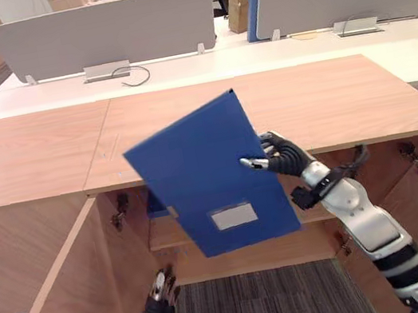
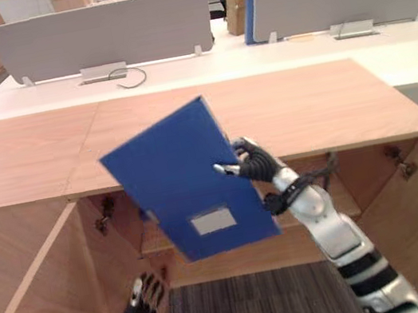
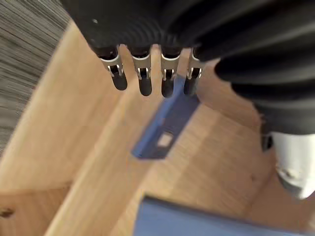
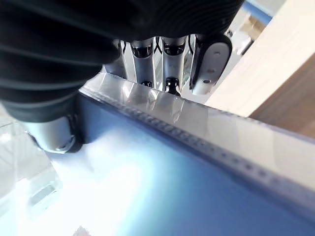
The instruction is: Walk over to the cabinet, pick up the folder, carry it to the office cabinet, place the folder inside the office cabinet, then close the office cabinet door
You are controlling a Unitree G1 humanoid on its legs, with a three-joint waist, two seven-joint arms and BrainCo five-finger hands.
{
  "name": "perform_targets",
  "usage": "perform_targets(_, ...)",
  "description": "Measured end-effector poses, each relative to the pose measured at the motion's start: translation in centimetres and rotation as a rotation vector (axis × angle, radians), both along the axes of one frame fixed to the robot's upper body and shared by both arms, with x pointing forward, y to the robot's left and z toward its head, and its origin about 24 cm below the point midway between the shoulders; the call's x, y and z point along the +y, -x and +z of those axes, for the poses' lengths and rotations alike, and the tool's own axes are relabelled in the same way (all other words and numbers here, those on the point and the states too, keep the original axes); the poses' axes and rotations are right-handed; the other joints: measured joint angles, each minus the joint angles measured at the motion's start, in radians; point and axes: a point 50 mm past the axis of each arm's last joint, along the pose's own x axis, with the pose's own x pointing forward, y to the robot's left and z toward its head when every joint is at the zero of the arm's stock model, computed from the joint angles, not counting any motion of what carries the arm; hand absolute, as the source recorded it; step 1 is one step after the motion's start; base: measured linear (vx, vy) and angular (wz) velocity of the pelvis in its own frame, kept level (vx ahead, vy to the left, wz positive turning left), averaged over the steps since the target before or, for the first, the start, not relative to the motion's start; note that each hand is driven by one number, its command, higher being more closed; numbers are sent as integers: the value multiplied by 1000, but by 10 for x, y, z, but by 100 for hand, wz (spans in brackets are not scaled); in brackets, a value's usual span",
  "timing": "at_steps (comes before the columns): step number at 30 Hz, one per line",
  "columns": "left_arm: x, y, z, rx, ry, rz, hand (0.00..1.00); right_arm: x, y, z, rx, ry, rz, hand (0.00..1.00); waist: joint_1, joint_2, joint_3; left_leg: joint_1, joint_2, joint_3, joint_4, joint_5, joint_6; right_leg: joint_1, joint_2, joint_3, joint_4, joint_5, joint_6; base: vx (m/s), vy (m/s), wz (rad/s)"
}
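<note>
- Right hand [image 1: 278, 157] pinches the folder [image 1: 196, 175] by its edge, tilted before the open cabinet [image 1: 306, 107].
- Left hand [image 1: 160, 299] hangs low with fingers relaxed, near the left door [image 1: 56, 297].
- The folder hides most of the shelf [image 1: 165, 236].

The folder [image 1: 205, 177] hangs tilted before the cabinet's [image 1: 306, 107] open front, crossing its top edge, held at its right side by the right hand [image 1: 283, 155]. A shelf [image 1: 166, 234] lies behind it, inside. Near left stands the open door [image 1: 66, 311] — the left hand [image 1: 161, 290] low, just right of it. Far behind lie desks [image 1: 201, 65] with dividers [image 1: 102, 33].
</note>
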Motion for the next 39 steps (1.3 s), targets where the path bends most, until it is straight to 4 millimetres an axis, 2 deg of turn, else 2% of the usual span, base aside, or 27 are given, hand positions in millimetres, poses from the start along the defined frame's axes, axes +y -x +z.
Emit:
perform_targets(3, 12, 26, -24, 151, -16, 65, 0, -12, 10, -1, -57, 54, -65, 100, 0, 2, 3, -3, 0, 14, 1, -3, 1, -15, 2, 21, 2, 7, -1, -44, 22, -20)
perform_targets(8, 23, 76, -55, 407, -28, 134, 0, -11, 22, -5, -113, 138, -73, 100, -8, -2, 23, -5, -1, 36, 16, -11, -1, -47, 1, 55, 29, 7, -1, -54, 19, -16)
perform_targets(14, 31, 115, -68, 590, -62, 175, 0, 3, 26, -12, -147, 257, -5, 100, 0, -10, 66, -19, 1, 104, 58, -33, -4, -120, -1, 98, 82, 11, -8, -79, 24, -35)
perform_targets(15, 31, 118, -68, 598, -62, 181, 0, 5, 26, -14, -144, 278, 8, 100, 1, -12, 67, -19, 2, 109, 61, -35, -5, -122, -1, 98, 81, 12, -9, -73, 21, -24)
perform_targets(17, 30, 120, -70, 616, -73, 160, 0, 12, 31, -25, -133, 381, 78, 100, 0, -16, 74, -18, 4, 114, 73, -38, -8, -125, -12, 52, 91, -6, -36, -21, 9, -8)
perform_targets(18, 30, 121, -70, 616, -73, 158, 0, 13, 33, -28, -129, 409, 103, 100, 2, -18, 75, -16, 6, 116, 74, -39, -8, -127, -16, 37, 98, -7, -37, -4, -14, -3)
perform_targets(19, 31, 119, -69, 611, -79, 148, 0, 18, 38, -41, -110, 495, 179, 100, 6, -22, 78, -15, 11, 116, 75, -39, -9, -131, -16, 8, 113, -8, -39, 11, -21, -4)
perform_targets(21, 31, 118, -69, 607, -81, 134, 0, 19, 43, -53, -87, 557, 235, 100, 10, -25, 79, -13, 14, 118, 74, -40, -10, -131, -13, 8, 114, -5, -34, 10, -21, -4)
perform_targets(24, 32, 120, -70, 619, -94, 87, 0, 11, 53, -86, 14, 732, 338, 100, 17, -31, 84, -10, 18, 120, 74, -40, -12, -133, -11, 4, 126, 1, -24, 16, -10, -4)
perform_targets(27, 35, 120, -70, 626, -114, 50, 0, -1, 55, -100, 66, 834, 352, 100, 19, -35, 100, -5, 22, 120, 80, -41, -12, -133, -16, 4, 141, -3, -18, -12, 0, 0)
perform_targets(29, 37, 119, -69, 627, -116, 58, 0, -5, 56, -105, 85, 858, 354, 100, 21, -47, 112, -4, 27, 118, 95, -48, -20, -133, -18, 3, 151, -16, -9, -69, -11, 2)
perform_targets(31, 37, 119, -69, 629, -118, 53, 0, -5, 57, -106, 90, 863, 362, 100, 22, -49, 113, -8, 37, 114, 109, -57, -27, -128, -17, -9, 155, -32, -4, -44, -23, 8)
perform_targets(34, 37, 118, -70, 632, -123, 56, 0, 0, 59, -108, 109, 844, 381, 100, 15, -47, 108, -40, 63, 82, 143, -86, -41, -130, -12, -49, 178, -53, -18, -6, -59, 28)
perform_targets(36, 36, 116, -70, 630, -125, 64, 0, 5, 57, -108, 159, 759, 364, 100, 1, -45, 107, -67, 80, 49, 164, -91, -49, -140, -11, -86, 215, -84, -29, 38, -85, 45)
perform_targets(39, 34, 108, -68, 602, -116, 90, 0, 4, 40, -104, 248, 458, 189, 100, -3, -31, 105, -142, 117, -6, 247, -106, -65, -179, -2, -142, 305, -149, -39, 113, -150, 47)
